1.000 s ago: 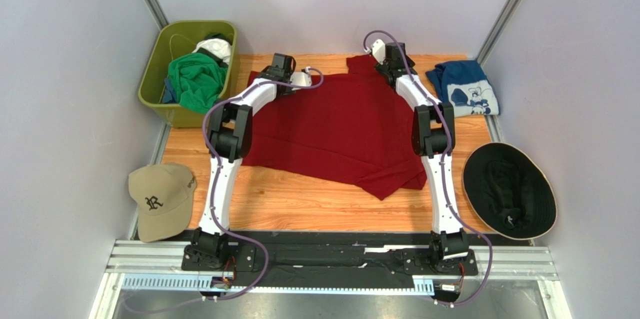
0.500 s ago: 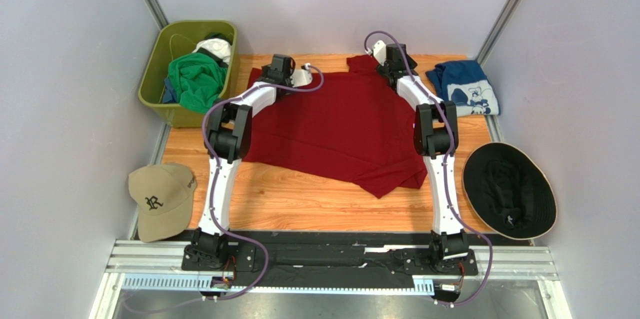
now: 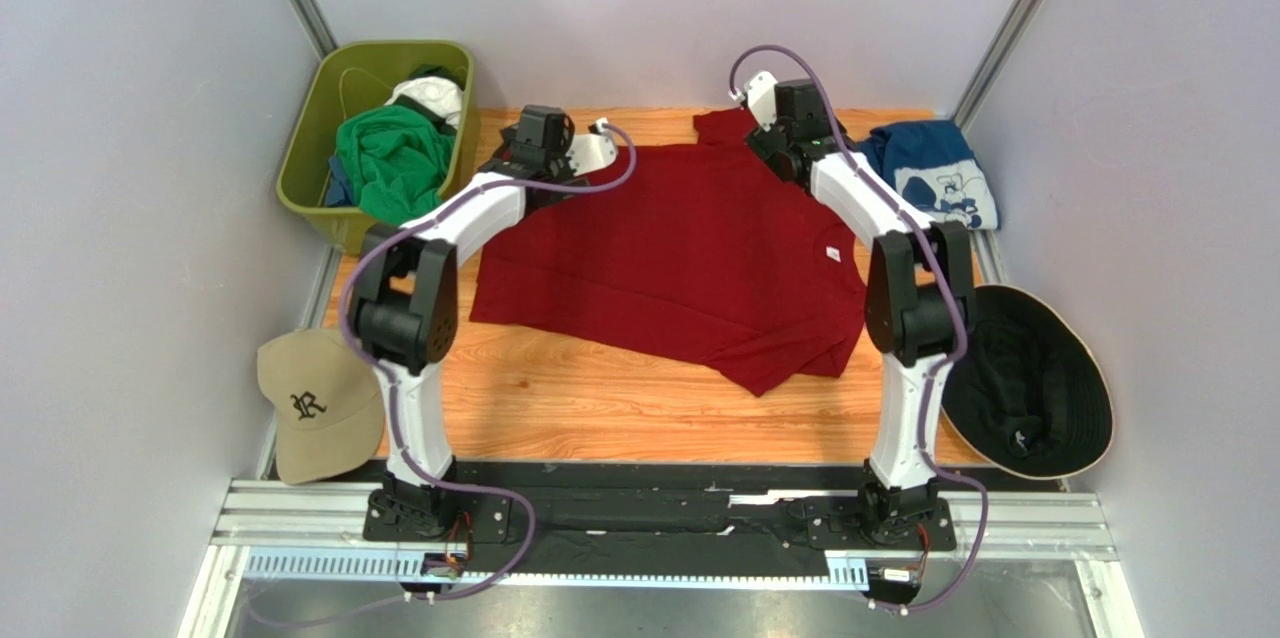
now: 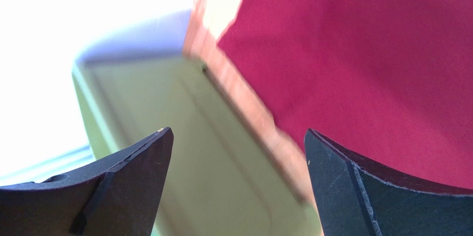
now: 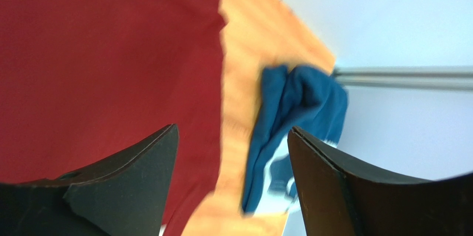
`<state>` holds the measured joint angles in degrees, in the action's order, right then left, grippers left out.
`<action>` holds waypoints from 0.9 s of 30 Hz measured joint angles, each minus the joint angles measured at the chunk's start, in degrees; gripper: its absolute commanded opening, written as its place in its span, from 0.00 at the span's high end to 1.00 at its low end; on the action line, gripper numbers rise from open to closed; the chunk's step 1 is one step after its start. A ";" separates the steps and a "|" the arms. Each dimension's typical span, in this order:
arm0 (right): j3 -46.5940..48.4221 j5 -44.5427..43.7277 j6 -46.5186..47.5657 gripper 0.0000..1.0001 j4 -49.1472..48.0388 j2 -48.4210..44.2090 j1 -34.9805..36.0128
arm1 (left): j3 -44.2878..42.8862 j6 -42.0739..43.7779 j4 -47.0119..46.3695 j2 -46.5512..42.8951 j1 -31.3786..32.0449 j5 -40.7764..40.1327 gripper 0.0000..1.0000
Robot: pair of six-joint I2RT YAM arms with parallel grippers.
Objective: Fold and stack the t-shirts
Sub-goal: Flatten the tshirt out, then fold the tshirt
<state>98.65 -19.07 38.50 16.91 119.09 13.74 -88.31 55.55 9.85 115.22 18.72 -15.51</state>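
Wooden tabletop [image 3: 601,406] fills the scene: tan cap [image 3: 319,398] at 8 o'clock, olive bin [image 3: 308,143] at 10 holding the green tee [image 3: 394,166]. Left gripper [image 4: 236,141], jaws apart and empty, hangs over the far-left corner of the dark red tee [image 3: 676,241], which lies spread at centre. Right gripper [image 5: 232,136], likewise parted and empty, hovers at its far-right edge, near the navy tee [image 3: 932,176] at 2 o'clock; black hat [image 3: 1022,383] at 4.

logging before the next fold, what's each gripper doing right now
Left gripper: open, holding nothing.
Right gripper: open, holding nothing.
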 measured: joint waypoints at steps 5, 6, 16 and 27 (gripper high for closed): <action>-12.48 4.13 -3.78 0.23 7.78 -12.92 2.51 | 13.70 -1.22 2.93 -15.17 0.02 3.08 0.03; -16.15 4.81 -4.26 0.24 9.92 -15.93 3.34 | 17.00 -1.27 4.31 -18.43 0.02 3.82 0.03; -45.51 6.91 -6.23 0.28 26.45 -43.36 23.80 | 44.15 0.81 10.97 -39.19 0.02 8.37 0.04; -54.01 7.65 -10.47 0.33 29.64 -50.93 28.22 | 49.20 3.13 12.87 -42.60 -2.47 12.72 0.07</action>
<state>44.64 -11.42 28.03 46.54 68.16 41.95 -39.11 58.67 22.72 72.62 16.25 -2.79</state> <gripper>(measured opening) 0.678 0.933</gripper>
